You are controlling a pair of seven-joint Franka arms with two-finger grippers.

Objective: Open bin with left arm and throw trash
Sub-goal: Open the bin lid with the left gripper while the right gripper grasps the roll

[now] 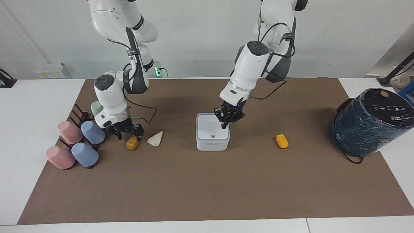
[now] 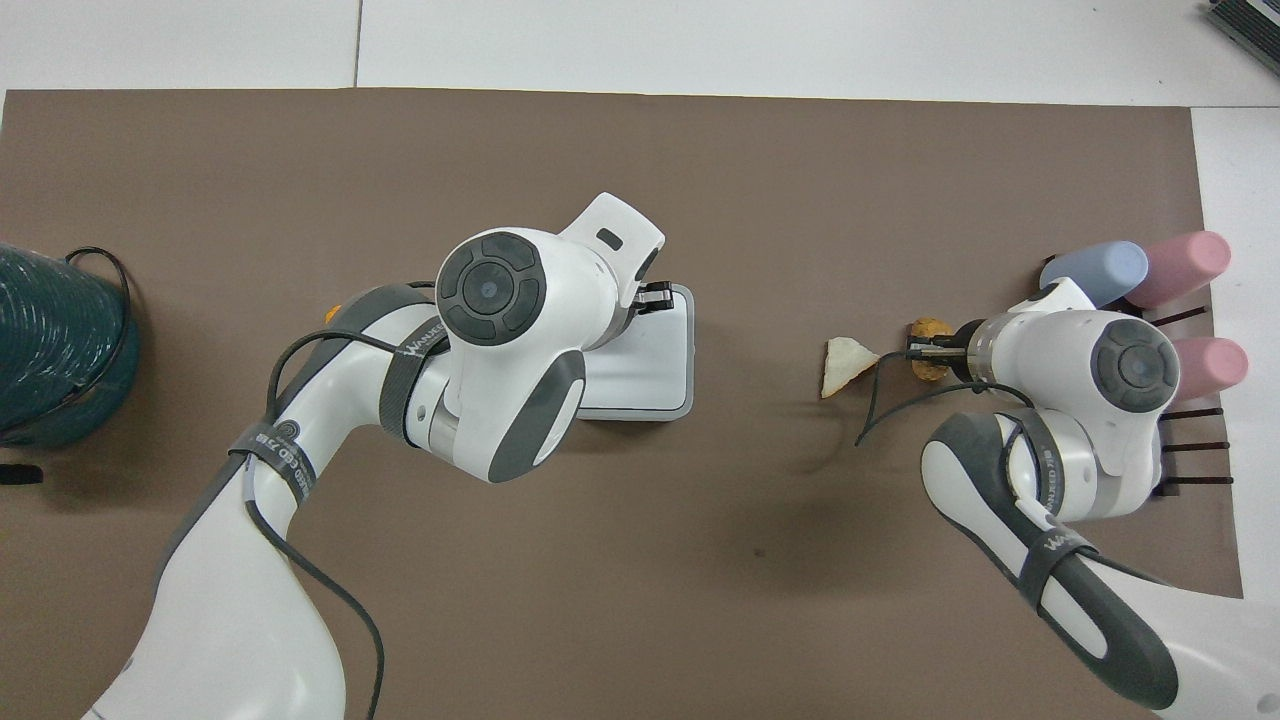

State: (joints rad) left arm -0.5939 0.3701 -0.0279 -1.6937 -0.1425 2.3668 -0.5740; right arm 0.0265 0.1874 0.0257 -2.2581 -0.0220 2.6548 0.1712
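The white square bin (image 1: 212, 132) stands mid-mat with its lid down and its red dot facing away from the robots. My left gripper (image 1: 224, 124) is shut, its tip over the lid's edge toward the left arm's end; in the overhead view the left gripper (image 2: 655, 295) and arm hide part of the bin (image 2: 660, 365). My right gripper (image 1: 128, 132) is open, low over the mustard-brown lump (image 1: 132, 142), on the lump's robot side. The cream wedge (image 1: 155, 139) lies beside that lump. The orange lump (image 1: 282, 141) lies toward the left arm's end.
A big dark teal cylinder (image 1: 368, 121) stands at the left arm's end of the mat. Pink and blue cups (image 1: 74, 142) lie on a dark rack at the right arm's end, close to the right gripper. The brown mat (image 1: 207, 187) covers the table.
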